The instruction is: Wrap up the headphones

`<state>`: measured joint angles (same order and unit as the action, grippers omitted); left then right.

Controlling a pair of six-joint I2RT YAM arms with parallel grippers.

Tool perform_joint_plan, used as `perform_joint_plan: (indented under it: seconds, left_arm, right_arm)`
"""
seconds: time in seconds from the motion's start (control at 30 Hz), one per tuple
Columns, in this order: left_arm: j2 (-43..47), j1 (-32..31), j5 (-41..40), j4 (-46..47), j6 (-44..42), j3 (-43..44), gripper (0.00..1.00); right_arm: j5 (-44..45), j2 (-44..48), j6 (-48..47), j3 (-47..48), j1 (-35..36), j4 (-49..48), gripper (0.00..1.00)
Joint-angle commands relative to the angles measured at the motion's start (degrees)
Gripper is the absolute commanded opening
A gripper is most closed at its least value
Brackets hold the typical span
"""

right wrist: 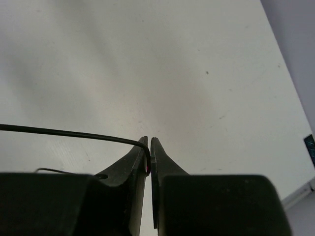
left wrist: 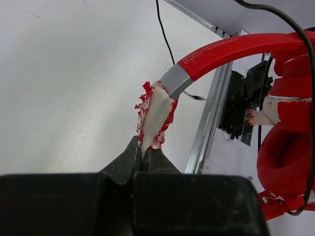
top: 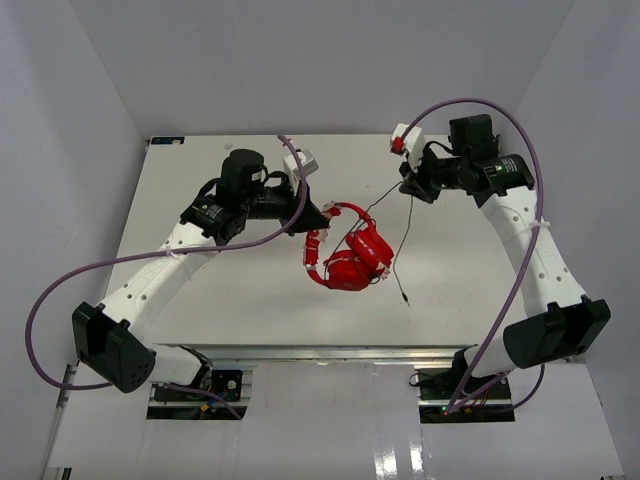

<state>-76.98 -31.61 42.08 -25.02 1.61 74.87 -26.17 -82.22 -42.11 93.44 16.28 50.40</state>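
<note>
– White walls are boxing in a pale table (top: 220, 300). What is showing at the left of the overhead frame?
– One arm is stretching from lower left toward the centre, with a purple cable (top: 60, 290) looping beside it. Its left gripper (top: 322, 214) is clamping the torn, frayed padding (left wrist: 155, 115) at one end of the red headband (left wrist: 231, 49); the wrist view is showing the jaws pressed together on it.
– And the headphones (top: 350, 260)?
– They are hanging in the air over mid-table, just right of that gripper, the earcups (top: 358, 262) bunched together below the headband arc.
– Further right?
– The thin black cord (top: 405, 235) is running up from the earcups toward the upper right, while its jack plug (top: 404, 298) is dangling in the air lower down.
– Who is holding it?
– The right gripper (top: 408, 188), in the upper right. In its wrist view the jaws are squeezing the cord (right wrist: 64, 132), nearly touching each other.
</note>
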Motion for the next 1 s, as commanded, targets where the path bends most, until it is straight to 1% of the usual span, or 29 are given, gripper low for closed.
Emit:
perform_joint_plan:
  seconds: [0.0,0.17,0.2,0.27,0.3,0.4,0.53,0.6,0.67,0.73,0.83,0.9,0.97]
  left_arm:
    - [3.2,0.1,1.9,2.4,2.9,4.0,0.00]
    - [2.1,0.2,-1.6,2.4,5.5,7.2,0.00]
    - [1.8,0.2,-4.1,2.5,6.6,8.7,0.00]
    - [1.3,0.2,-6.6,2.4,8.4,10.5,0.00]
    - [0.9,0.2,-9.6,2.1,9.8,12.2,0.00]
    - [-0.7,0.2,-15.0,-0.3,11.2,17.6,0.00]
    - [-3.2,0.2,-19.2,-4.0,14.1,22.6,0.00]
    - [-4.1,0.2,-20.9,-4.3,16.1,23.7,0.00]
    - [-5.1,0.2,-22.0,-4.3,17.9,24.5,0.00]
    - [-6.1,0.2,-21.9,-4.1,18.9,25.7,0.00]
    - [-7.6,0.2,-21.2,-4.0,20.0,28.4,0.00]
    - [-8.3,0.2,-21.0,-4.1,20.3,29.4,0.00]
    - [-8.7,0.2,-21.3,-4.2,20.4,30.8,0.00]
  right_arm:
    - [-13.5,-1.5,5.1,-1.5,-4.5,-2.9,0.14]
    - [-24.0,-1.2,8.6,-6.6,-5.5,-6.8,0.15]
    - [-25.7,-0.6,10.0,-8.4,-5.5,-9.0,0.15]
    - [-28.8,0.0,11.9,-11.4,-5.5,-13.2,0.15]
    - [-29.8,0.0,12.5,-12.2,-5.5,-15.6,0.15]
    - [-34.6,0.6,14.4,-15.5,-5.5,-20.2,0.14]
    - [-43.3,0.1,19.7,-19.1,-5.5,-25.9,0.14]
    - [-46.9,0.0,23.7,-21.3,-5.4,-32.0,0.14]
    - [-49.5,0.2,29.9,-24.1,-5.3,-40.3,0.15]
    - [-50.6,0.7,38.1,-27.1,-5.0,-50.8,0.15]
    - [-50.6,1.3,52.7,-31.0,-4.2,-70.1,0.17]
    - [-49.6,1.0,56.9,-31.7,-3.9,-73.9,0.21]
    - [-47.9,0.7,55.7,-30.7,-3.8,-73.4,0.32]
